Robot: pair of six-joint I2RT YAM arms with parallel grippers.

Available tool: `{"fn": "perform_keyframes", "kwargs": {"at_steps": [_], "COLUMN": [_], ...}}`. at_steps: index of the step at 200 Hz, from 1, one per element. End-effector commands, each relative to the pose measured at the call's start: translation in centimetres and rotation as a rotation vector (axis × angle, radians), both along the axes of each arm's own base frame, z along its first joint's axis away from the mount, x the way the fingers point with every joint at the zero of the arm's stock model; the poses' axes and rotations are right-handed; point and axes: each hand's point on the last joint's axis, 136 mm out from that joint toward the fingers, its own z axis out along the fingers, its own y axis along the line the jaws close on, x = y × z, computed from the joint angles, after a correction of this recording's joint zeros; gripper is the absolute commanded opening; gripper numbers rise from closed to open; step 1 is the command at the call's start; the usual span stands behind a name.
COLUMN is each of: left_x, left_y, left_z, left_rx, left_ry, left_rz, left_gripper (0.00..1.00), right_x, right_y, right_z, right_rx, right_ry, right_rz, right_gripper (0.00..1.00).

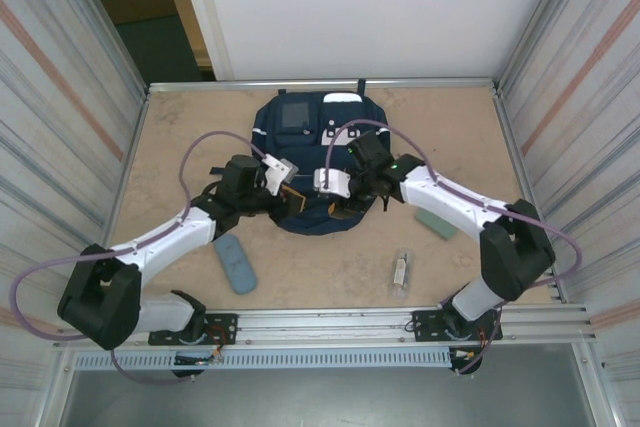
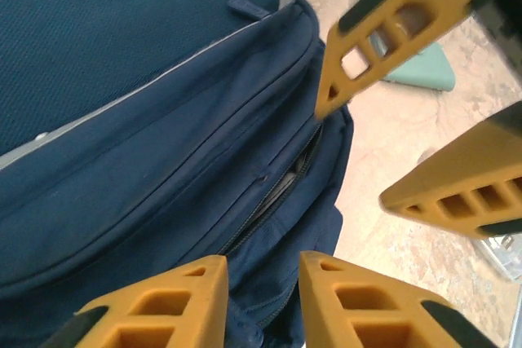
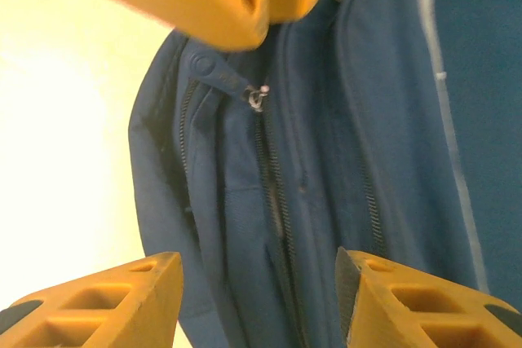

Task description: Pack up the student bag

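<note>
Unzipping looks like your step in hand. Nearest you, a blue-grey case (image 1: 235, 265) left and a green slab (image 1: 436, 222) right lie unpacked. Beyond them your left gripper (image 2: 263, 270) and right gripper (image 3: 257, 270) hover empty, jaws apart, over the near edge of the student bag (image 1: 300, 147), lying far centre. Next, pinch its zipper pull (image 3: 257, 99) squarely.

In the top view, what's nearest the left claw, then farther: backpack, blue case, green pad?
1. backpack, right below the left claw.
2. blue case, toward the near edge, left side.
3. green pad, across on the right side.
</note>
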Motion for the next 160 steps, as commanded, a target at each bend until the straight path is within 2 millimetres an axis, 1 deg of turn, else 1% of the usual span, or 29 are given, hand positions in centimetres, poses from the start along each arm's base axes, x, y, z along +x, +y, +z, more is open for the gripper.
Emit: {"fn": "perform_keyframes", "kwargs": {"at_steps": [1,14,23,40,54,69,91,99,114,125,133,141,147,155,160], "left_x": [-0.6,-0.7,-0.9,-1.0,-1.2,-1.0,-0.7,-0.5,-0.4,-0.7,-1.0,-1.0,-0.9,-0.9,-0.9], "left_y": [0.8,1.2,1.3,1.5,1.5,1.5,1.6,1.7,1.6,0.9,0.2,0.1,0.1,-0.1,-0.3], "left_z": [0.3,-0.1,-0.4,-1.0,-1.3,-1.2,-1.3,-1.3,-1.7,-1.9,-1.9,-2.1,-2.5,-2.7,-2.9], "left_rx": [-0.044,-0.043,-0.044,-0.028,-0.017,-0.028,-0.017,-0.011,-0.013,-0.036,-0.05,-0.048,-0.038,-0.025,-0.015], "left_ry": [0.066,0.093,0.103,0.133,0.158,0.166,0.184,0.199,0.247,0.298,0.329,0.388,0.436,0.48,0.501], "left_rz": [0.078,0.112,0.117,0.13,0.131,0.144,0.17,0.184,0.206,0.182,0.145,0.162,0.183,0.19,0.186], "left_gripper": [0.35,0.38,0.39,0.39,0.39,0.4,0.4,0.4,0.4,0.38,0.37,0.36,0.36,0.37,0.37], "right_x": [1.6,2.7,3.1,2.9,2.5,2.3,1.8,1.5,1.6,1.8,2.0,2.4,2.7,3.0,3.2], "right_y": [-0.1,-0.7,-0.8,-1.0,-1.0,-0.9,-0.4,-0.3,-0.2,-0.3,-0.4,-0.5,-0.6,-0.7,-0.7], "right_z": [-1.9,-2.6,-3.1,-4.5,-5.0,-4.3,-2.4,-1.5,-0.2,-0.4,-1.0,-1.4,-1.7,-1.9,-2.1], "right_rx": [-0.073,-0.104,-0.124,-0.174,-0.203,-0.185,-0.055,-0.008,0.049,0.046,0.029,0.01,-0.009,-0.032,-0.042], "right_ry": [-0.091,-0.126,-0.14,-0.151,-0.153,-0.147,-0.065,-0.004,0.047,0.032,0.02,0.003,-0.009,-0.029,-0.046], "right_rz": [-0.028,-0.071,-0.084,-0.063,-0.045,-0.057,-0.073,-0.07,-0.097,-0.095,-0.091,-0.106,-0.116,-0.128,-0.137], "right_gripper": [0.5,0.49,0.49,0.48,0.47,0.47,0.46,0.45,0.36,0.34,0.34,0.34,0.36,0.42,0.44]}}
